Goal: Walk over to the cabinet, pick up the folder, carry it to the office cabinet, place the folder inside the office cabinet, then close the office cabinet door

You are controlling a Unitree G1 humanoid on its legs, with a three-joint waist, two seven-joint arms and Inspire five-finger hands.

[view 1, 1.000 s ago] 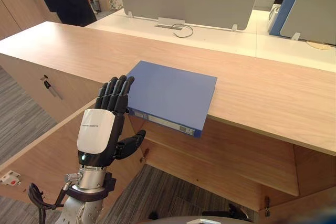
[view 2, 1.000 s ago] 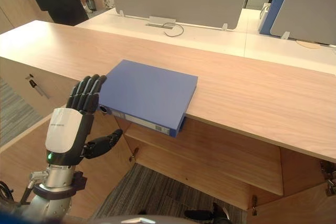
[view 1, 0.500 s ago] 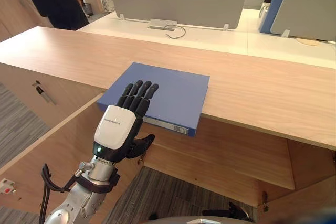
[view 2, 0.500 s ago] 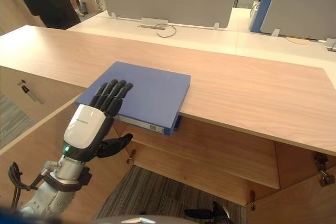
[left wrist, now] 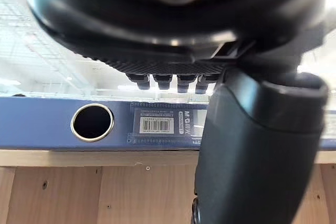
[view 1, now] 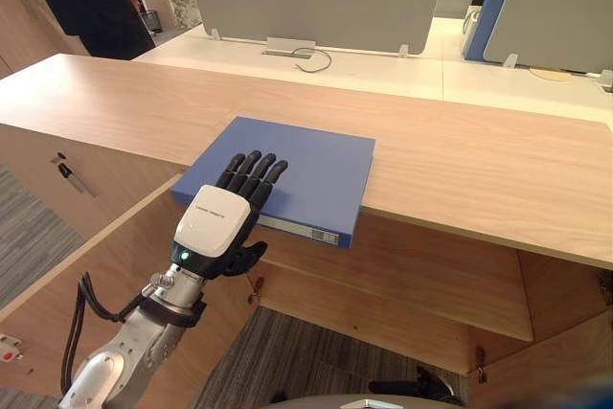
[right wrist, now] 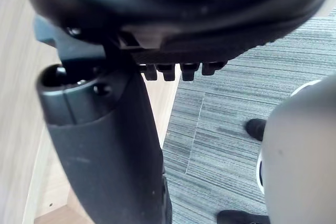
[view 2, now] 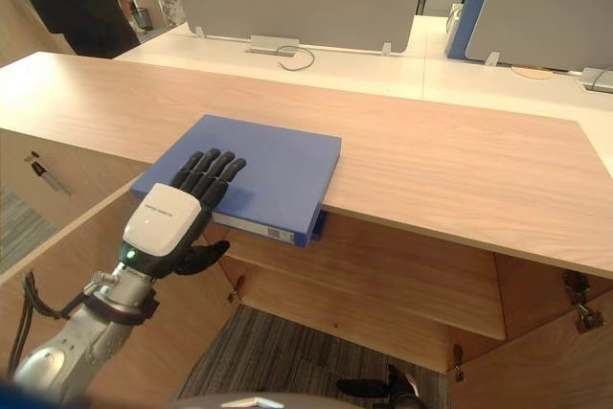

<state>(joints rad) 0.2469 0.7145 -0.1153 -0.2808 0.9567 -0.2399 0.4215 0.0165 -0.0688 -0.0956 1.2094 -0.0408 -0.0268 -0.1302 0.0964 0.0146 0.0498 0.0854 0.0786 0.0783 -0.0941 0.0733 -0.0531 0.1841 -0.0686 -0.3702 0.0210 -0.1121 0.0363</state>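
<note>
A blue folder (view 1: 297, 165) lies flat on the wooden cabinet top (view 1: 479, 170), its labelled spine (left wrist: 52, 124) sticking out past the front edge. My left hand (view 1: 215, 222) reaches over the folder's near left part. It is open: straight fingers (view 2: 213, 171) rest on the cover and the thumb (left wrist: 257, 145) hangs below the spine, in front of it. My right hand (right wrist: 105, 145) hangs above grey carpet beside a wooden panel, its fingers straight.
Below the top the cabinet stands open, with a door (view 1: 67, 275) swung out at the left and a shelf (view 1: 412, 275) inside. Behind are white desks with grey dividers (view 1: 316, 7). People (view 1: 86, 7) stand at the far left. A key (view 1: 67, 174) hangs in the left cabinet front.
My left hand has gone to the right from the folder's left corner onto its cover, with the thumb coming under the spine. The camera has shifted; the folder lies as before.
</note>
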